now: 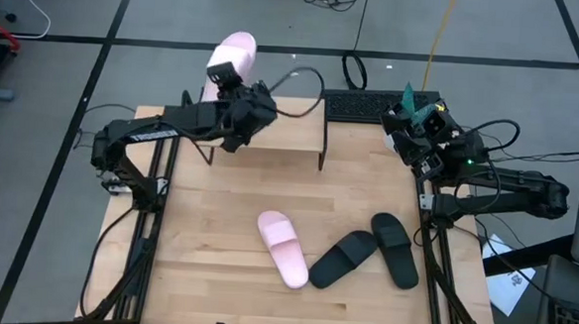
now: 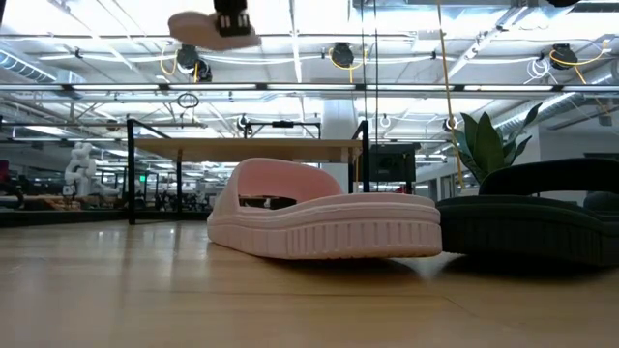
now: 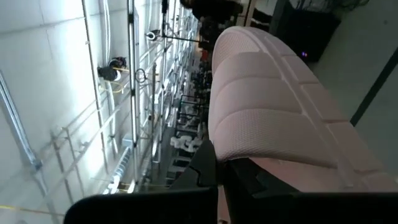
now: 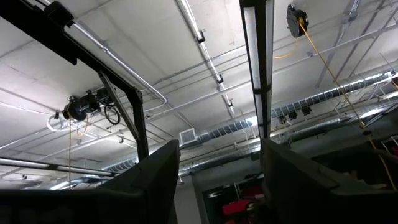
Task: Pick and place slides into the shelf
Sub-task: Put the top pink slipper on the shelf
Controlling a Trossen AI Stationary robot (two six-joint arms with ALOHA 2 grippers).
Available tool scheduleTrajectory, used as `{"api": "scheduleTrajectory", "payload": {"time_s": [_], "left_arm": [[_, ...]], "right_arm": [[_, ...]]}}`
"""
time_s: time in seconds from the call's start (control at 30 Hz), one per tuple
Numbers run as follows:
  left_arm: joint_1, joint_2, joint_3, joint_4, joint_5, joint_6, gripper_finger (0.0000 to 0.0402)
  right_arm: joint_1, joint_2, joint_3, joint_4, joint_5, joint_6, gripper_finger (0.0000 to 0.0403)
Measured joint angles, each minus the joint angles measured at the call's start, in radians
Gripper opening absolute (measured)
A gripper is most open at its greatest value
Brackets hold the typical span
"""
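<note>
Gripping one pale pink slide (image 1: 234, 52) in my left gripper (image 1: 223, 74), I hold it raised above the far edge of the table (image 1: 204, 277), past the back of the shelf (image 1: 292, 122); my fingers are clamped on its end, and the left wrist view shows its ribbed sole (image 3: 280, 124) filling the frame just beyond my fingers (image 3: 205, 168). In the low view the same slide (image 2: 208, 29) hangs high over the shelf top (image 2: 247, 148), well clear of it. The shelf stands at the far middle of the table on thin black legs, its plank top bare. The second pink slide (image 1: 283, 247) lies flat on the table near the front, sole down. Just beside it, toward my right side, lie the two black slides (image 1: 344, 258) and (image 1: 395, 249), the nearer one touching or almost touching the pink one at its heel end. My right gripper (image 1: 416, 124) waits at the far right corner of the table, pointed upward at the ceiling, its fingers (image 4: 155, 180) partly open and holding nothing.
</note>
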Motion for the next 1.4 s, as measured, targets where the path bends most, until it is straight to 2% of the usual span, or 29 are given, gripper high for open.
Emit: {"api": "scheduleTrajectory", "payload": {"time_s": [0.2,0.33,0.5,0.67,0.77,0.87,1.1,1.27,1.4], "left_arm": [[0.043,0.001,-0.126,-0.008,0.014,-0.064,0.0],[0.08,0.001,-0.157,-0.07,0.094,-0.175,0.0],[0.146,0.0,-0.156,-0.324,0.323,-0.468,0.0],[0.222,0.0,-0.157,-0.633,0.462,-0.813,0.0],[0.23,0.0,-0.157,-0.702,0.442,-0.926,0.0],[0.21,-0.001,-0.156,-0.666,0.385,-0.887,0.0],[0.192,-0.001,-0.155,-0.503,0.442,-0.757,0.0],[0.215,-0.001,-0.155,-0.468,0.449,-0.711,0.0],[0.234,-0.001,-0.177,-0.424,0.492,-0.696,0.0]], "right_arm": [[0.0,0.0,0.0,-0.001,0.0,0.0,0.0215],[0.0,0.0,0.0,-0.001,0.0,-0.001,0.0215],[0.0,0.0,0.0,-0.001,0.0,-0.005,0.0215],[0.0,0.0,0.0,-0.001,0.007,-0.047,0.0215],[0.0,0.0,0.0,-0.001,0.055,-0.086,0.0215],[-0.001,0.0,0.0,-0.001,0.103,-0.126,0.0215],[-0.006,0.0,0.0,-0.001,0.108,-0.106,0.0215],[-0.006,0.0,0.0,-0.001,0.106,-0.068,0.0215],[-0.006,0.0,0.0,-0.001,0.106,-0.049,0.0215]]}}
